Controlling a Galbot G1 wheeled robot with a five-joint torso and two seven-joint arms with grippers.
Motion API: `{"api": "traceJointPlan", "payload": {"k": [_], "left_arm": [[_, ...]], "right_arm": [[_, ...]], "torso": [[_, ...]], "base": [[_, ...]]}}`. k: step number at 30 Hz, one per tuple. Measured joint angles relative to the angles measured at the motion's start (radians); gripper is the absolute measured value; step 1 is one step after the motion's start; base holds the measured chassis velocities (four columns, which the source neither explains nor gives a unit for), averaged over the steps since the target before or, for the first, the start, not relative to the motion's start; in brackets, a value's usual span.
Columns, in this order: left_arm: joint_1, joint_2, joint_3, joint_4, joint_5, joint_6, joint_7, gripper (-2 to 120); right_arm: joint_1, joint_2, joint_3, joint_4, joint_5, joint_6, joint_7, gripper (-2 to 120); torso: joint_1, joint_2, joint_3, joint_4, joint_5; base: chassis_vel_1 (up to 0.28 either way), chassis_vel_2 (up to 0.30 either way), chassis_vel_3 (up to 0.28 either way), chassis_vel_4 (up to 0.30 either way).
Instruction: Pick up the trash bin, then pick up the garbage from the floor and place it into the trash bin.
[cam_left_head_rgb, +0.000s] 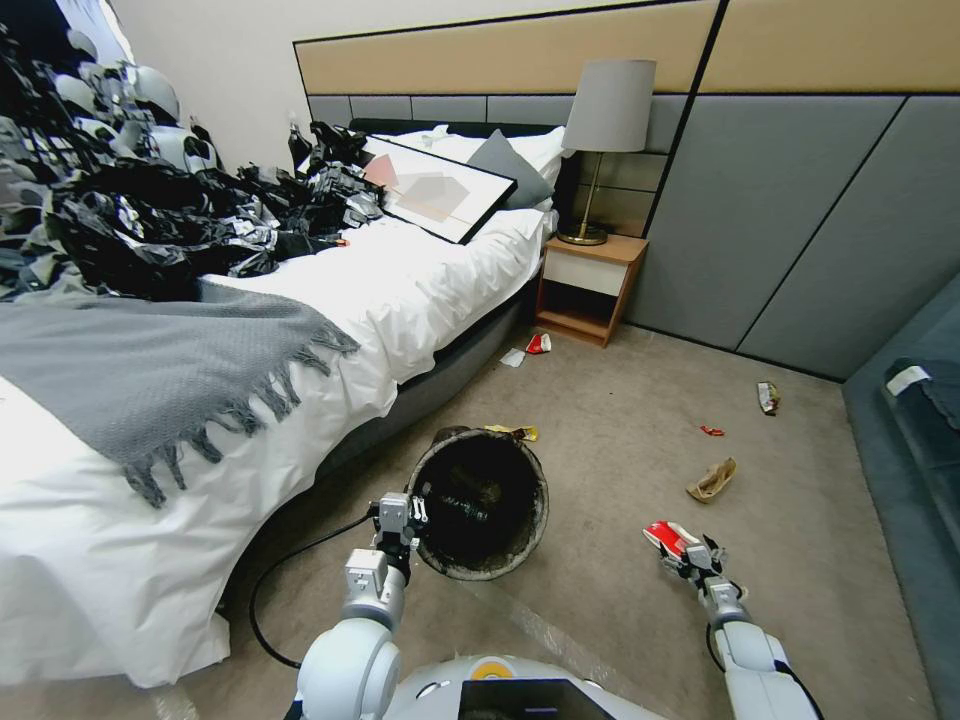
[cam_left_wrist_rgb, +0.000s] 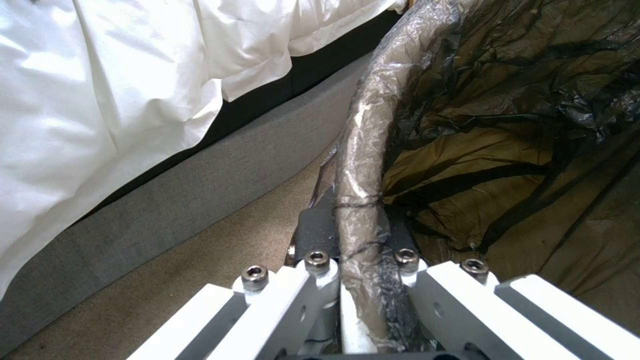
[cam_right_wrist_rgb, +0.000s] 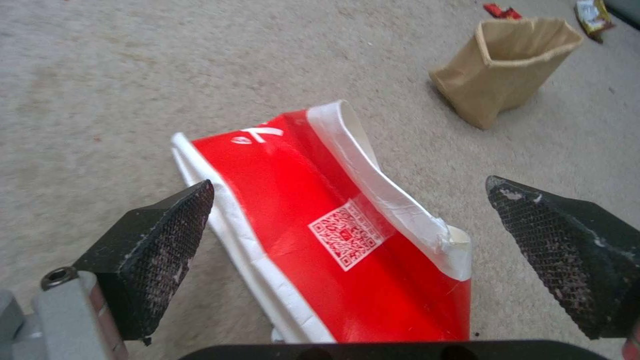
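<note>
Now the left gripper (cam_left_head_rgb: 418, 512) clamps the black-lined round white trash bin (cam_left_head_rgb: 500, 560) while the right gripper (cam_right_wrist_rgb: 347, 220), fingers spread, straddles the crushed red-and-white carton (cam_right_wrist_rgb: 320, 225), needing closure.

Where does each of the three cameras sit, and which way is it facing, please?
Head: looks forward and down at the trash bin and bed; both arms show.
Left wrist: along the left gripper, shut on the bin's rim.
Right wrist: past the open right gripper at the red carton.
Head and right wrist share the carton and paper bag.
</note>
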Motion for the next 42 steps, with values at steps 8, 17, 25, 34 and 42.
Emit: {"api": "traceJointPlan", "payload": {"k": [8,17,25,34,42], "left_arm": [[0.0,0.0,0.0,0.0,0.0,0.0,0.0,0],[0.0,0.0,0.0,0.0,0.0,0.0,0.0,0],[0.0,0.0,0.0,0.0,0.0,0.0,0.0,0],[0.0,0.0,0.0,0.0,0.0,0.0,0.0,0],[0.0,0.0,0.0,0.0,0.0,0.0,0.0,0]], "right_arm": [[0.092,-0.02,-0.024,-0.131,0.036,-0.017,0.015,100],[0.156,-0.031,-0.044,-0.233,0.08,-0.016,0.024,97],[0.16,-0.019,-0.047,-0.262,0.089,0.0,0.028,78],[0.141,-0.011,-0.046,-0.239,0.091,0.002,0.035,43],[0.13,-0.013,-0.042,-0.229,0.096,0.002,0.038,14]], "torso": [[0.0,0.0,0.0,0.0004,-0.0001],[0.0,0.0,0.0,0.0002,-0.0003],[0.0,0.0,0.0,0.0002,-0.0007],[0.0,0.0,0.0,0.0003,0.0003],[0.0,0.0,0.0,0.0002,0.0002]], "base": [[0.0,0.0,0.0,0.0],[0.0,0.0,0.0,0.0],[0.0,0.0,0.0,0.0],[0.0,0.0,0.0,0.0],[0.0,0.0,0.0,0.0]]}}
